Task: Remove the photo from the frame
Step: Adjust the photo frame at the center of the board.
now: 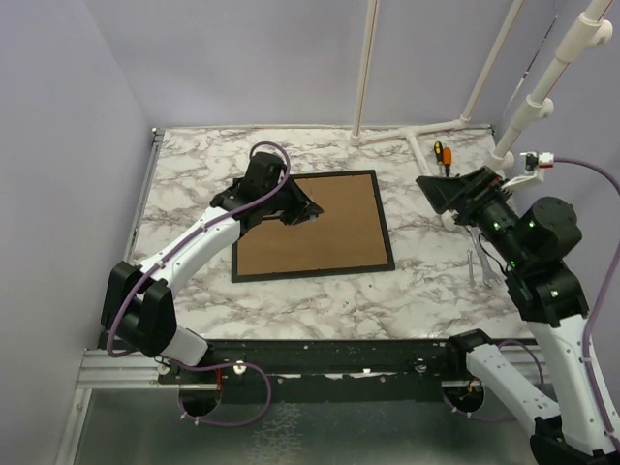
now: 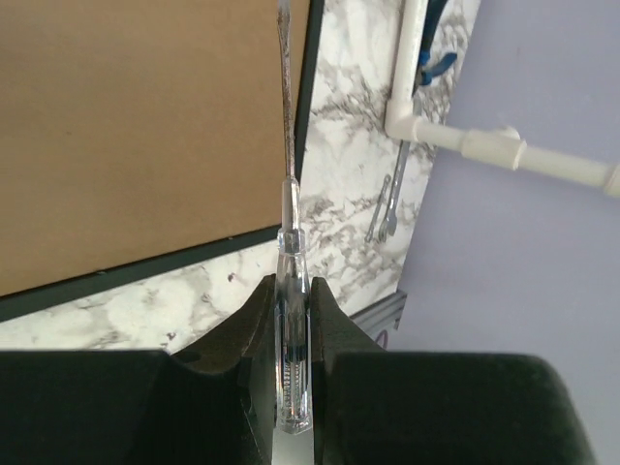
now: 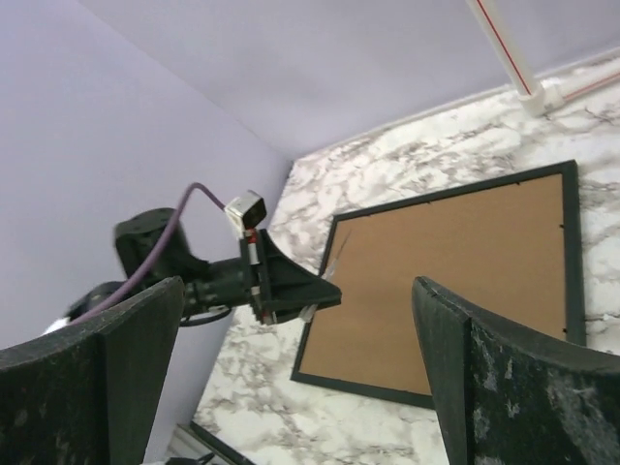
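Note:
The frame (image 1: 312, 228) lies face down in the middle of the table, showing its brown fibreboard back inside a thin black border. The photo is hidden under that back. My left gripper (image 1: 298, 207) hovers over the frame's upper left part, shut on a clear-handled screwdriver (image 2: 291, 281). The screwdriver's metal shaft (image 2: 286, 107) reaches out along the frame's black border (image 2: 308, 97). My right gripper (image 1: 441, 194) hangs raised to the right of the frame, open, with nothing between its fingers (image 3: 513, 378). In the right wrist view the frame (image 3: 465, 271) and the left gripper (image 3: 291, 286) lie between those fingers.
An orange-handled screwdriver (image 1: 441, 155) lies at the back right near the white pipe stand (image 1: 417, 145). Metal wrenches (image 1: 477, 266) rest on the marble top (image 1: 194, 174) right of the frame, under the right arm. Purple walls close in the left and back.

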You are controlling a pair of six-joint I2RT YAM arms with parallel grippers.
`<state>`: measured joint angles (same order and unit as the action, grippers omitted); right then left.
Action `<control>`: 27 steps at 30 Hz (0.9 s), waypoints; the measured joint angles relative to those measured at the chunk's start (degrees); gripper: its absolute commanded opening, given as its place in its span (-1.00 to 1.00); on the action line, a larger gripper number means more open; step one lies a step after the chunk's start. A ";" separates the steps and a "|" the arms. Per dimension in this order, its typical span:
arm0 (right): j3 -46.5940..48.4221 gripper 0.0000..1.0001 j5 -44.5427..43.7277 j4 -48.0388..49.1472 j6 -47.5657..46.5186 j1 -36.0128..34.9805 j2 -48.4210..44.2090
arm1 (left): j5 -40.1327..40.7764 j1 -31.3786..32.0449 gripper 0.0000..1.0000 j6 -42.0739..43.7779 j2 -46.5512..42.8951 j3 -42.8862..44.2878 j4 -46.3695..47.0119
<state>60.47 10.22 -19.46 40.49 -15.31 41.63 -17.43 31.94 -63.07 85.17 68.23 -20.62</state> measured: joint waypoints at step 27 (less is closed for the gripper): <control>-4.20 1.00 1.29 -13.68 -0.28 0.02 -5.62 | -4.33 -4.90 -1.00 7.72 1.62 -1.84 1.18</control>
<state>56.27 11.51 -33.15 40.21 -15.29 36.01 -21.76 27.05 -55.35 86.78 66.39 -19.44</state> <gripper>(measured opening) 0.998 0.147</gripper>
